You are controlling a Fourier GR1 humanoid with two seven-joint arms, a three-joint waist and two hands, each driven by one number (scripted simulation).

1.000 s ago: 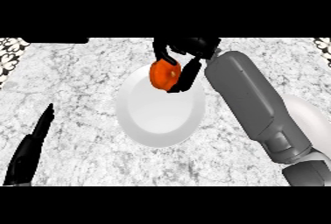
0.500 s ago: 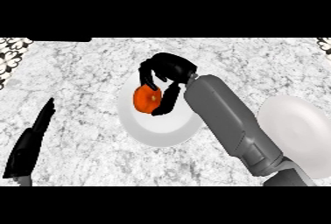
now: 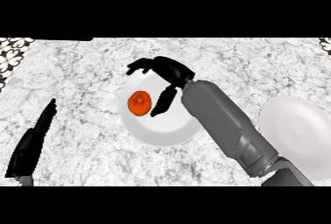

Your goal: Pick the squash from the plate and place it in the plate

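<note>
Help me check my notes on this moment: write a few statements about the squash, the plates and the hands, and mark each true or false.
1. The squash lies on the middle plate. True.
2. The right hand is curled round the squash. False: its fingers are spread open over the plate, and none wraps the squash.
3. A second plate shows at the view's right, partly hidden by the right forearm. True.
4. The left hand touches the middle plate. False: it rests open near the view's left edge, apart from that plate.
</note>
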